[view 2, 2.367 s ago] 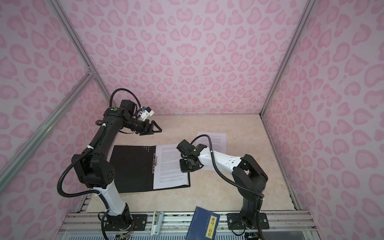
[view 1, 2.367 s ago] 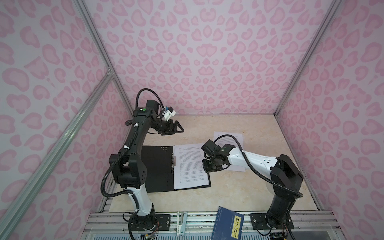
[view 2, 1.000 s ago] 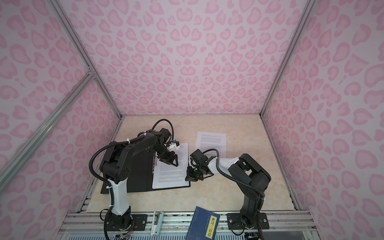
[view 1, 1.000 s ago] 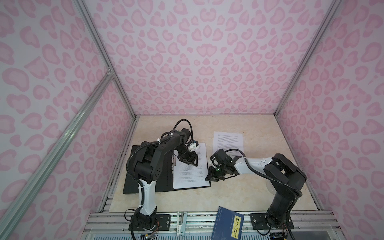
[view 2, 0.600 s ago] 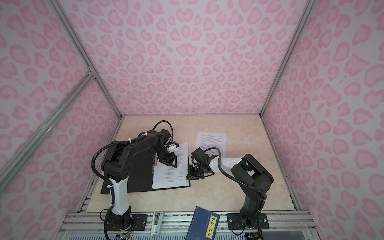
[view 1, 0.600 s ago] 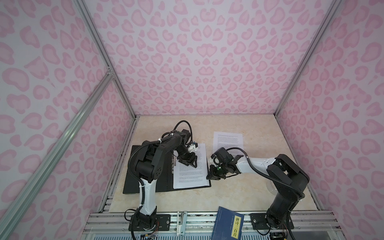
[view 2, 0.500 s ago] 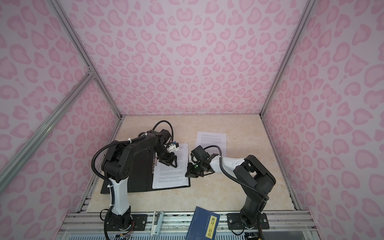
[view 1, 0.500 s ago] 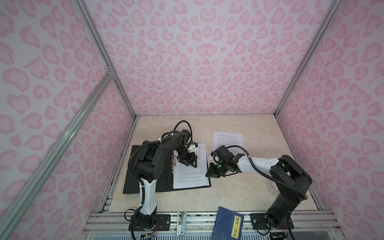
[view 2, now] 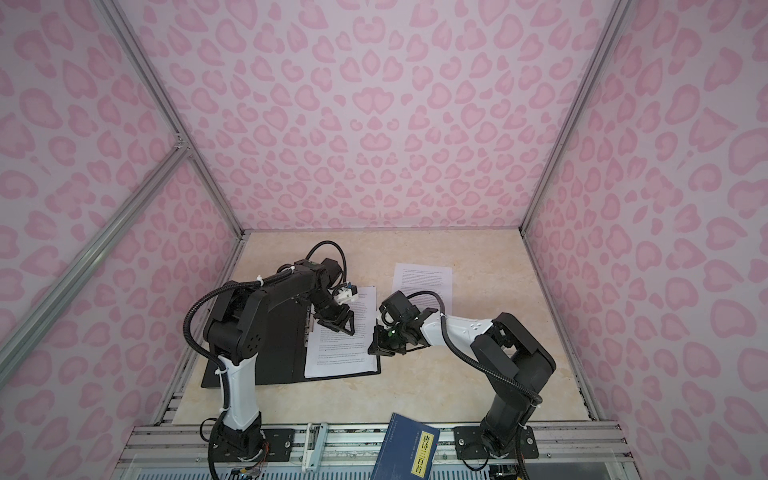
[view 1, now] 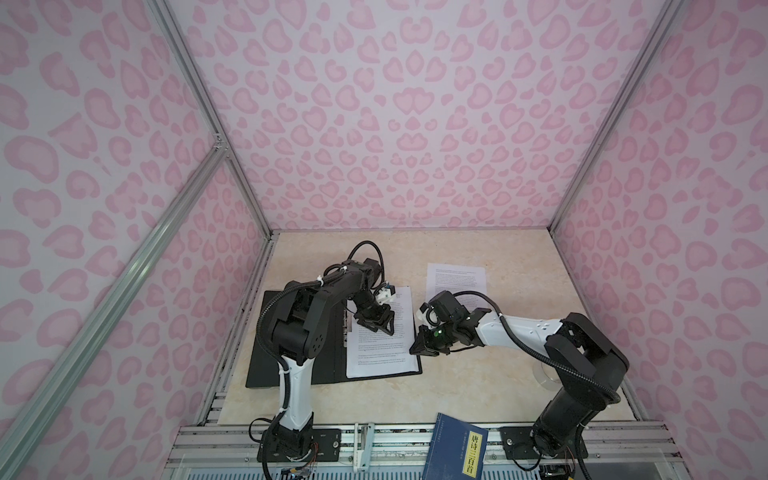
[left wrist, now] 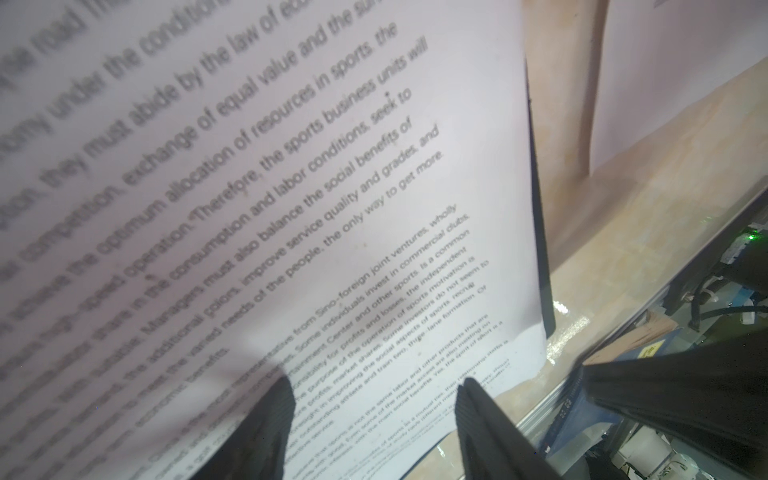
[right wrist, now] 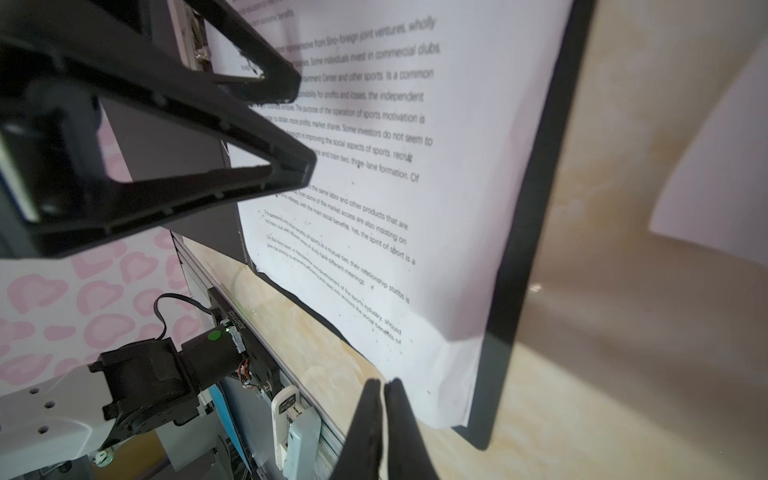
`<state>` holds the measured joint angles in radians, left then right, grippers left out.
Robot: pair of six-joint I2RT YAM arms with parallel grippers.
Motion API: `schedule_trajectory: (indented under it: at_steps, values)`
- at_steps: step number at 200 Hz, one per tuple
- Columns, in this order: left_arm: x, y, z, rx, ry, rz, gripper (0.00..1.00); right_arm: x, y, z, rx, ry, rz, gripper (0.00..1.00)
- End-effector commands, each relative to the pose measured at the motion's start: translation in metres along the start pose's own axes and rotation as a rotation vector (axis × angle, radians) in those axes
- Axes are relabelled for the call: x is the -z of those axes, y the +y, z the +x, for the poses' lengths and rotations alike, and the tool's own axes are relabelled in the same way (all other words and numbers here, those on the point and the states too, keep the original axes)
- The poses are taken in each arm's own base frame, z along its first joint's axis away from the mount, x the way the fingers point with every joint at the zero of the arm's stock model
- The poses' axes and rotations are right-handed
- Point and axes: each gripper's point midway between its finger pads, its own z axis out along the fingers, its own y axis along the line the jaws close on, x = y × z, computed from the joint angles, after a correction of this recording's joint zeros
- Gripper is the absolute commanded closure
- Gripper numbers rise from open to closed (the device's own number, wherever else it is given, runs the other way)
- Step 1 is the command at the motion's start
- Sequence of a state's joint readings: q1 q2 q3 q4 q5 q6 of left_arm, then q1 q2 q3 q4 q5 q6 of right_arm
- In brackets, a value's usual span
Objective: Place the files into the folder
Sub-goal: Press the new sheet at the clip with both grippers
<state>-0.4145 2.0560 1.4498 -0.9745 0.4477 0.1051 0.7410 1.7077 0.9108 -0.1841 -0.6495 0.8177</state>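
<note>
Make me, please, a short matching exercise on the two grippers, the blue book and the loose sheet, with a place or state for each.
1. left gripper
2. right gripper
3. blue book
4. loose sheet

A. flat on the table, apart from the folder
B. shut, beside the folder's right edge
C. open, over the filed sheet
D. at the table's near edge

Pairs: 1-C, 2-B, 3-D, 4-A.

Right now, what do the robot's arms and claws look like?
The left arm and right arm are black with one white section and a ribbed black cable. The left gripper and right gripper have black fingers, the left's shaped like open triangles.
</note>
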Motion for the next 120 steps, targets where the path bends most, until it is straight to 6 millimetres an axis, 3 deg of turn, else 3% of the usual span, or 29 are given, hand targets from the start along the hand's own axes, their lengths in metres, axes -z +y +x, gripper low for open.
schedule_trajectory:
  at_steps: [1,18,120]
  values:
    - [-0.005,0.006,0.008,0.013,0.043,-0.026,0.33,-0.007,0.002,0.003,-0.001,0.014,-0.01,0.9]
    - [-0.005,0.006,0.007,0.013,0.04,-0.025,0.33,-0.012,0.003,0.005,0.0,0.026,-0.014,0.9]
    - [-0.003,0.008,0.008,0.012,0.046,-0.04,0.33,-0.028,-0.037,0.02,-0.052,0.071,0.075,0.9]
